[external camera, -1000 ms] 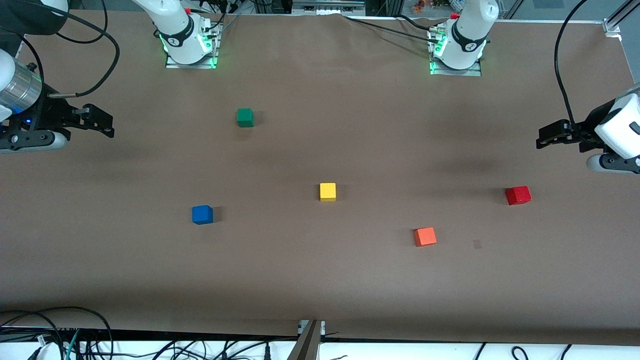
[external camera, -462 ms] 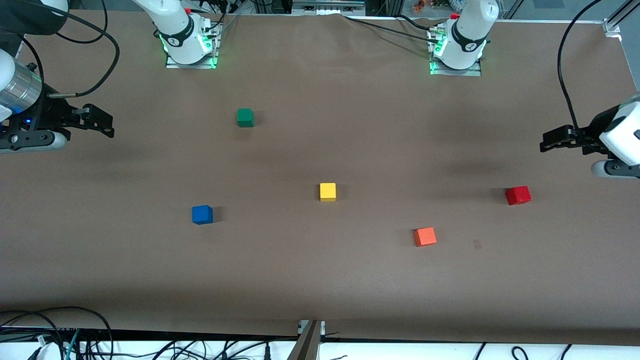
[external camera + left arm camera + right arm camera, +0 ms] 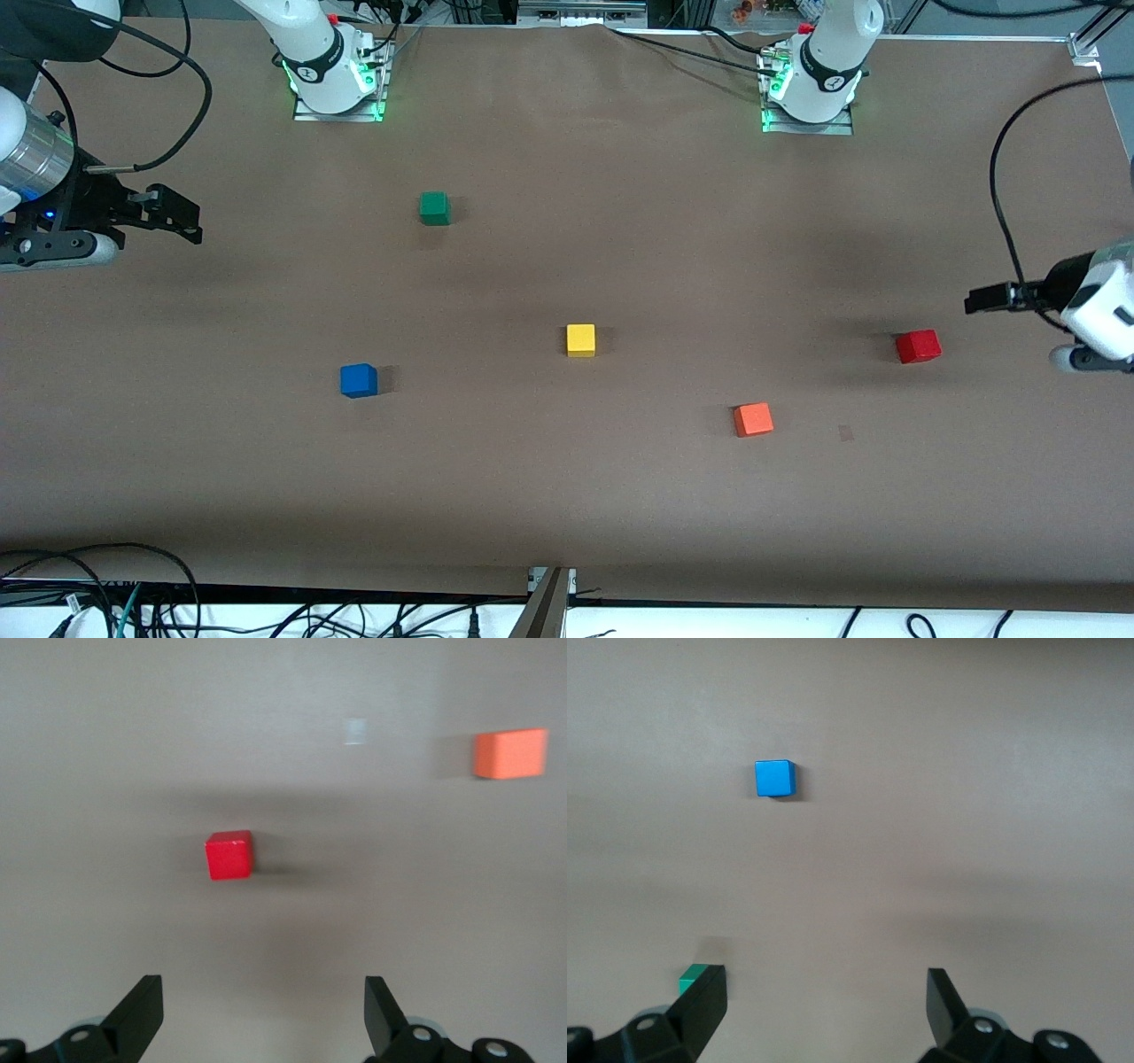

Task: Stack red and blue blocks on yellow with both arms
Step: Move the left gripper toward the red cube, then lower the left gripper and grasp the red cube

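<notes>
PROGRESS: none stacked | yellow cube (image 3: 580,339) at desk (image 3: 567,496) centre, bare | red cube (image 3: 918,346), blue cube (image 3: 358,380) lie apart toward opposite ends | left claw (image 3: 982,299) wide, empty, over desk beside red | right claw (image 3: 182,221) wide, empty, waits | REMAINING: both picks, both placements

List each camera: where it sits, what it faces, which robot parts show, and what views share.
Front: high, facing both bases; shows table, both arms, five cubes.
Left wrist: on left arm, looks past open left gripper at red cube, orange cube.
Right wrist: past open right gripper at blue cube.
Shared with front: red, orange, blue.
</notes>
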